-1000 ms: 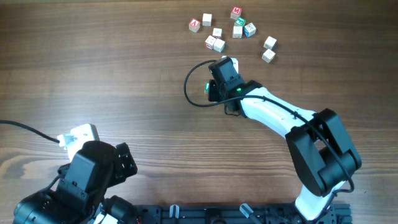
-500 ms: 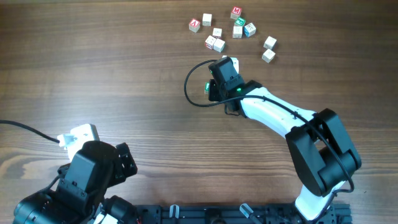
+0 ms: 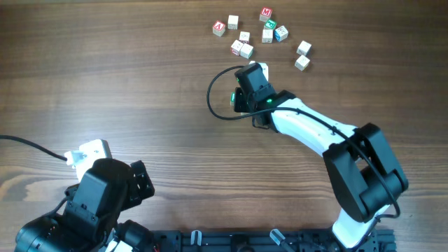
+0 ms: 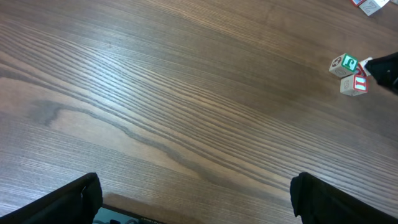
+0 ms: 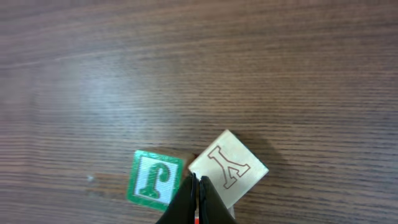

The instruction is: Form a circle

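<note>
The right jaws are pinched shut on nothing, tip poised at the seam between a green-faced wooden letter cube (image 5: 154,177) and a pale Y-faced cube (image 5: 229,168) (the circle's clump (image 4: 354,84), near the loose scatter of like cubes (image 3: 246,50) on the wooden bench (image 3: 105,84)). Pushes are best kept short and square-on. The left jaws are held wide, empty.

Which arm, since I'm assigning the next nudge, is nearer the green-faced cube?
Right. Its shut jaws point down at the edge of the green-faced cube, beside the Y cube; the left arm sits far back, to its left.
</note>
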Robot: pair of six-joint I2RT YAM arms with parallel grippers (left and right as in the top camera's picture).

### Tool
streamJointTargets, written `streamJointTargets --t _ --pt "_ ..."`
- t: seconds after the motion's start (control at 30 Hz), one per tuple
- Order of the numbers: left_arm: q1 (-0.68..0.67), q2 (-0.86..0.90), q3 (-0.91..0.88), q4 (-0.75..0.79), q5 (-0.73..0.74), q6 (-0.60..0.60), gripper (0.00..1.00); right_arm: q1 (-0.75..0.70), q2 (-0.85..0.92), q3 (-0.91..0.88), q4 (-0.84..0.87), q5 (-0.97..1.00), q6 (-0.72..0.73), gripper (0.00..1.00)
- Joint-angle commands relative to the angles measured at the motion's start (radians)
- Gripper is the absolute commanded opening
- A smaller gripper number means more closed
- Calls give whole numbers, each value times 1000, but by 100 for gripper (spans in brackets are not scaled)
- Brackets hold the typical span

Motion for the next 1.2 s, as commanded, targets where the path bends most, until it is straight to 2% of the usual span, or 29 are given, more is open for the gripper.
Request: streamJointTargets --t 0.0,0.4,0.77,1.17 --pt "1 2 -4 -1 1 -13 100 -2 -74 25 21 -12 31 5" --pt "1 2 -4 -1 1 -13 100 -2 -53 25 134 5 26 4" --pt "1 2 -4 -1 1 -13 100 -2 61 25 250 -55 26 4" --pt "1 2 -4 -1 1 -13 100 -2 75 25 228 -96 27 5"
